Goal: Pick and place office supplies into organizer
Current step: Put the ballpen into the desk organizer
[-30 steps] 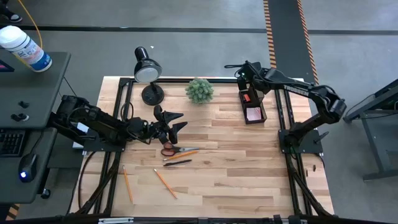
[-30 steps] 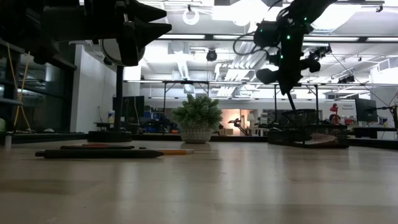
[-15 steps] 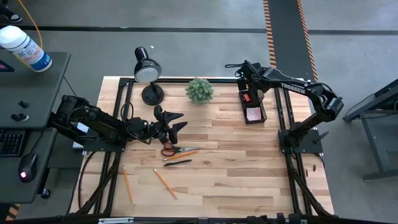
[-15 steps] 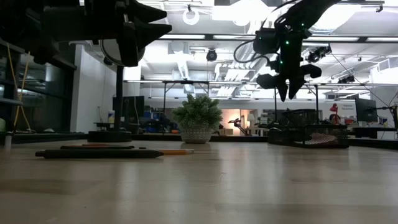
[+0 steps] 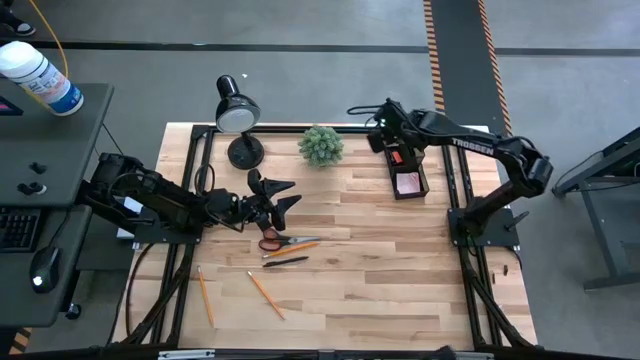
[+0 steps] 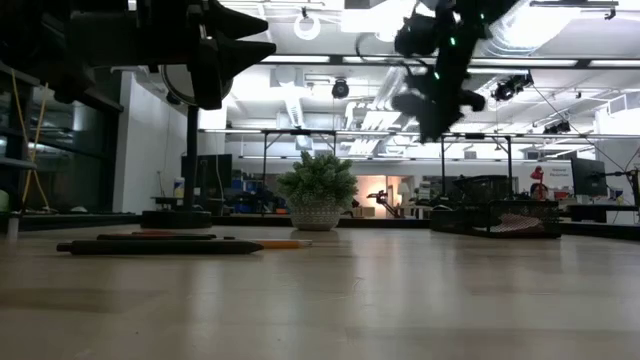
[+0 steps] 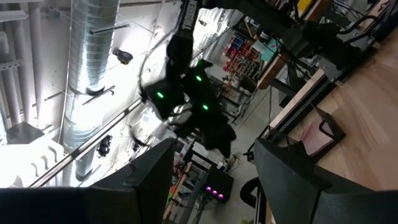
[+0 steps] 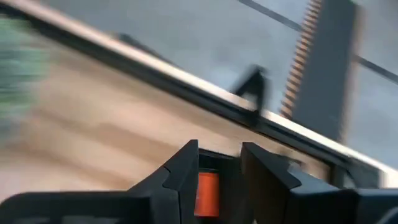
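A wooden worktop (image 5: pixel 380 260) carries the loose supplies near its left-front part: one pair of scissors (image 5: pixel 278 242) with red-orange handles, one orange pencil (image 5: pixel 291 250) just beside them, one black pen (image 5: pixel 285 262) next to that, and two more orange pencils closer to the front edge, one (image 5: pixel 205 297) by the left edge and one (image 5: pixel 266 295) nearer the middle. That makes three pencils in all.

One black mesh organizer (image 5: pixel 405 170) stands near the back right corner, with a pink pad (image 5: pixel 407 183) in its lower tray and a small red piece (image 5: pixel 396 156) behind it.

The right gripper (image 5: pixel 375 127) hangs in the air just beside the organizer's back end, jaws parted and holding nothing.

The left gripper (image 5: pixel 283 195) hovers above the scissors, jaws spread wide and empty.

One black lamp (image 5: pixel 238 118) and one green plant (image 5: pixel 321 145) stand along the back edge.
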